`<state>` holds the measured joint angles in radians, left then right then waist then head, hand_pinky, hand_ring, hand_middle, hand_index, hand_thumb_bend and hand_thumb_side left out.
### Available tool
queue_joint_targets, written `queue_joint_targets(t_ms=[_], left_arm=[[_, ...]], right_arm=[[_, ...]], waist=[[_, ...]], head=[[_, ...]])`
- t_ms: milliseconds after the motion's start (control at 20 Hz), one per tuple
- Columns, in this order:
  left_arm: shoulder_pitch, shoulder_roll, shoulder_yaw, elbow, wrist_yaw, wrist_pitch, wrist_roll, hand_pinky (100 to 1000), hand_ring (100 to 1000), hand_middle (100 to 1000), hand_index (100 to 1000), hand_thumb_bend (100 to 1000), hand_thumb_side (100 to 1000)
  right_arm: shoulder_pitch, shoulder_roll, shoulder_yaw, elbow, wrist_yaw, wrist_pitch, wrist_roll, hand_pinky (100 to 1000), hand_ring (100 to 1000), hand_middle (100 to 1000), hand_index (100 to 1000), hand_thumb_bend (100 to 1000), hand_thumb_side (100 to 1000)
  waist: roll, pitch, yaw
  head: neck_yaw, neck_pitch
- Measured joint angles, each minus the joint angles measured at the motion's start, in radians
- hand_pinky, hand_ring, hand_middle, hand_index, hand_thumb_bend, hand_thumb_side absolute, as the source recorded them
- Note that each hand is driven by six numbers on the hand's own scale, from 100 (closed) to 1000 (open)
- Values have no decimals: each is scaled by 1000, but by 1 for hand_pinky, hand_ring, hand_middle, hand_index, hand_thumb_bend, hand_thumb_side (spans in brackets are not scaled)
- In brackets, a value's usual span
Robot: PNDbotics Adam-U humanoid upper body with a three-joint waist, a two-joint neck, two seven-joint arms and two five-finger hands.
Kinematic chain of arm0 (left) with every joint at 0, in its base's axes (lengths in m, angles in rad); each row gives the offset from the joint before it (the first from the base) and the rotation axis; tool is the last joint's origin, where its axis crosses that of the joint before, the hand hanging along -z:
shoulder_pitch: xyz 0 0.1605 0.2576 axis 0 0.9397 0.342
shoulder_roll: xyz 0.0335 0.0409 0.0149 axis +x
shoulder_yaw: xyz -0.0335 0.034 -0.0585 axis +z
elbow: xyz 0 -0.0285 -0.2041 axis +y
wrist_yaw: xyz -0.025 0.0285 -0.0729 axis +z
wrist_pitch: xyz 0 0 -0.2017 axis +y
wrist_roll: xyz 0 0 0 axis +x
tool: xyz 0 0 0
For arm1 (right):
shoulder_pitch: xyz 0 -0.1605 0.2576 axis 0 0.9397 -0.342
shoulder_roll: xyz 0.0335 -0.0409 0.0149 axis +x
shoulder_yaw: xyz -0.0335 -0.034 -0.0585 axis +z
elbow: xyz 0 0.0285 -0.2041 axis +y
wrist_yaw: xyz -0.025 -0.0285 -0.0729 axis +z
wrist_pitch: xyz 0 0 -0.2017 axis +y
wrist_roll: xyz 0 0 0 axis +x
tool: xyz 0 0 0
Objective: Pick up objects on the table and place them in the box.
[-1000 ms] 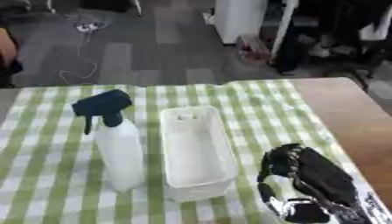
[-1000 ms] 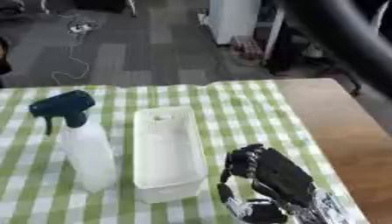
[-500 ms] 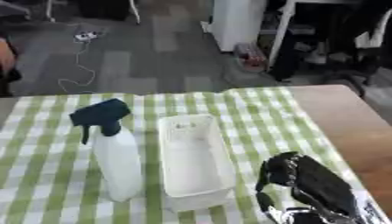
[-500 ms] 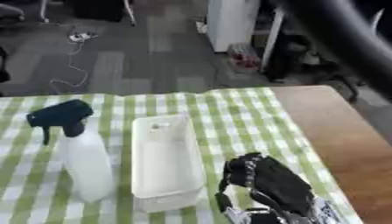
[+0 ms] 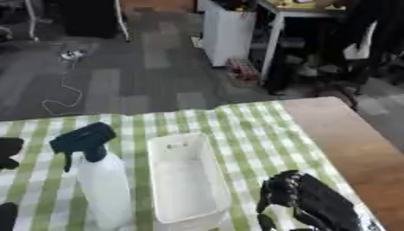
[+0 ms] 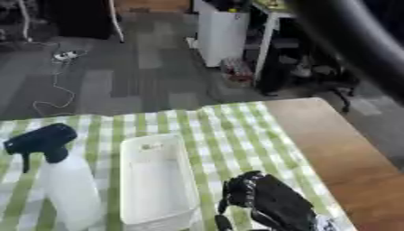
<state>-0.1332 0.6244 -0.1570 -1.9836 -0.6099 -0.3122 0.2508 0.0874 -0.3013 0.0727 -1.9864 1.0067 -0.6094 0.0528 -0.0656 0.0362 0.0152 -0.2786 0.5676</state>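
**Operator:** White plastic box [image 5: 186,180] sits lengthwise on the green-and-white checked cloth [image 5: 245,126], near the middle of the table [image 5: 347,140]. I see nothing inside it; the floor of the box reads plain white, with a small mark near its far end that I cannot make out.

**Colleague:** And the thing to be picked?

**Operator:** White spray bottle [image 5: 98,182] with a dark trigger head [image 5: 81,140] stands upright just beside the box, on its left, outside it. Nothing touches it.

**Colleague:** Hands?

**Operator:** My right hand [image 6: 264,203] shows at the lower right, black, above the cloth to the right of the box and apart from it. Fingers curl inward; I see nothing held in them. Dark shapes [image 5: 8,151] show at the left edge of the left eye view; I cannot tell whether they are the left hand.

**Colleague:** Change against a second ago?

**Operator:** Whole picture has slid down: more floor in view, table lower. That is my head tilting. Bottle, box and right hand keep the same layout relative to each other.

**Colleague:** Surroundings?

**Operator:** Bare wood at the table's right edge. Beyond it, grey floor with a cable and power strip [image 5: 71,55], a white cabinet [image 5: 227,28], and chair legs. A dark blurred bar [image 6: 347,31] crosses the upper right of the right eye view.
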Motion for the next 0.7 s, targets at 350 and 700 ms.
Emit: queue_joint_targets(t_ms=[350,700], left_arm=[[-2,17,0,0,24,99,-98,474,553,718,864,121,1000],[-46,56,2,0,57,139,-138,480,556,722,861,121,1000]], right_arm=[[-4,-1,-6,0,-10,1,2,387,439,465,550,100,860],[-6,-2,-6,0,-14,-3,6,387,439,465,549,100,863]], waist=[[2,-1,-5],[6,-4,-7]], head=[[-12,-15],[-22,-48]])
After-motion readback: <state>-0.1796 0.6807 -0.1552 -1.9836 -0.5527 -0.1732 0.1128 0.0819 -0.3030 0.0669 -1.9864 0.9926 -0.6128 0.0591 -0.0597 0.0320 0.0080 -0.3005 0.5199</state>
